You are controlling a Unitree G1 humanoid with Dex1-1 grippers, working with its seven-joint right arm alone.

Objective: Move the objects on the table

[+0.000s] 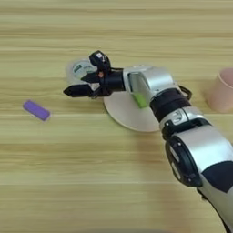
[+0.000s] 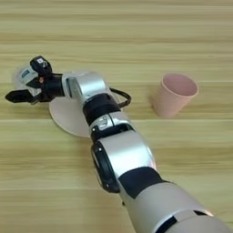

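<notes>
My right gripper (image 1: 86,75) reaches left over the table (image 1: 113,182), open, its two black fingers spread wide. A clear tape-like roll (image 1: 78,69) with a green label lies flat on the table, seen between the upper finger (image 1: 98,59) and the lower finger (image 1: 75,90); I cannot tell whether either touches it. The silver forearm crosses a round cream plate (image 1: 124,113) and hides most of a green block (image 1: 140,101) lying on it. Left of the gripper, a purple block (image 1: 36,110) rests flat on the wood. A pink cup (image 2: 175,94) stands upright at the right.
A black cable (image 2: 122,96) loops out from the arm beyond the plate's right side. My forearm and elbow fill the lower right of both views.
</notes>
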